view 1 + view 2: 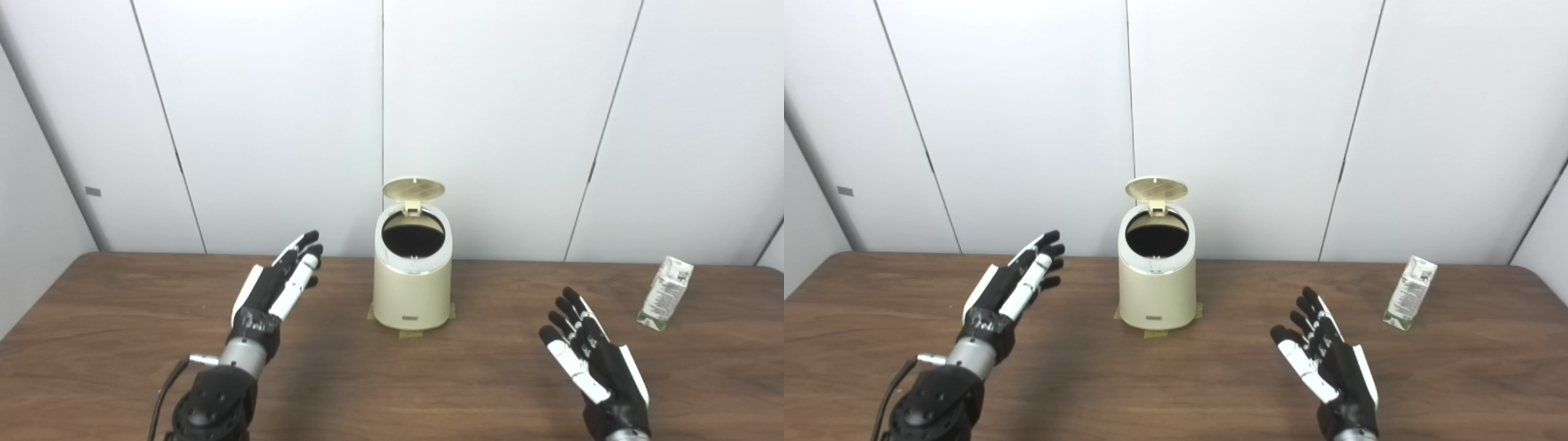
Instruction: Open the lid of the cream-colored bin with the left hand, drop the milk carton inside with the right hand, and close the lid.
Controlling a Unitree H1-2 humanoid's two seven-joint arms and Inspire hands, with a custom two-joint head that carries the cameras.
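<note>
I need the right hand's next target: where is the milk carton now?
The milk carton stands tilted on the table's far right, beyond the open right hand and well right of the open cream-colored bin.

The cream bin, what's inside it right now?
The lid stands open, but the cream bin shows only a dark interior; nothing is visible inside, and its bottom is hidden. The milk carton stands outside, on the table.

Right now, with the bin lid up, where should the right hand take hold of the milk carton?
Grip the milk carton around its middle, across its flat side faces, coming in from its left, where the open right hand is. It stands upright, slightly tilted, alone on the table, so nothing blocks that side.
</note>
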